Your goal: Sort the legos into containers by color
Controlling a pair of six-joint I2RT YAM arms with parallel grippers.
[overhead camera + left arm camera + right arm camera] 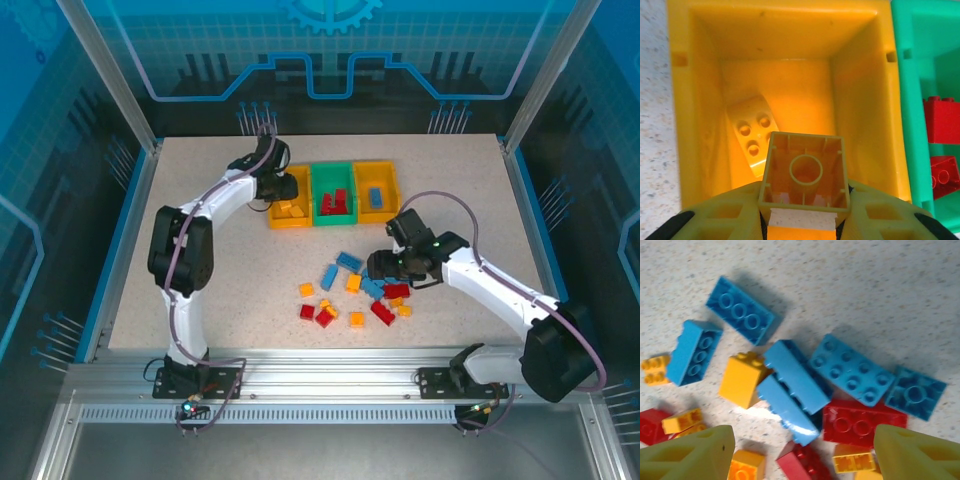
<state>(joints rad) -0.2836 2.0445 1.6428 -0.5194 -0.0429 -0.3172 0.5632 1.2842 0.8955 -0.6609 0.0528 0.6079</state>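
Nearest me, low in the top view, the loose legos [352, 290] lie scattered just below the centre of the speckled table [250, 290], with red, blue and orange-yellow mixed together. My right gripper [385, 268] hangs over the right edge of that pile. In its wrist view the jaws stand wide, one yellow finger [690, 455] in each bottom corner and nothing gripped between them. On the table below lie two long blue bricks [792, 385] pressed together at centre, an orange-yellow block [742, 380] touching their left side and a red brick [865, 422] at lower right. Further up the top view the three containers sit side by side in a row: the left yellow bin [290, 226], the green bin [333, 166] and the right yellow bin [375, 165]. Red pieces [335, 203] lie in the green one and a blue piece [375, 197] in the right one. My left gripper [272, 185] is over the left yellow bin. Its wrist view shows the jaws clamped on a yellow brick [805, 172], hollow underside toward the camera. A second yellow piece [752, 132] rests studs-up on the bin floor, just to the upper left.
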